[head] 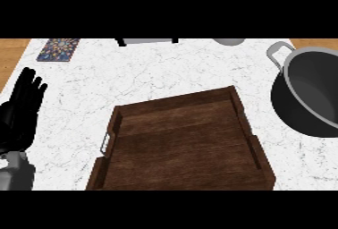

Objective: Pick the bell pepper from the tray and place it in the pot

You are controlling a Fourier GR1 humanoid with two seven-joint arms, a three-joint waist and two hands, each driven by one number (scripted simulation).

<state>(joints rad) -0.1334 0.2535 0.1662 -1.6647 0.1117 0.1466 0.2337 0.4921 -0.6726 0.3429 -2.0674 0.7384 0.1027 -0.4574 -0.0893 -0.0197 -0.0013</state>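
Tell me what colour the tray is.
The tray is dark brown wood, clearest in the head view.

The counter was white marble threaded with thin grey veins. At six o'clock the tray was dark brown wood with long streaked grain, and the handle on its nine o'clock side was pale silver. The pot at three o'clock was dark grey inside, with a lighter silver rim. At nine o'clock the left hand was black and its forearm light grey. A mat at eleven o'clock bore a dense speckled pattern of blue, purple and orange. A wood strip at ten o'clock was tan.
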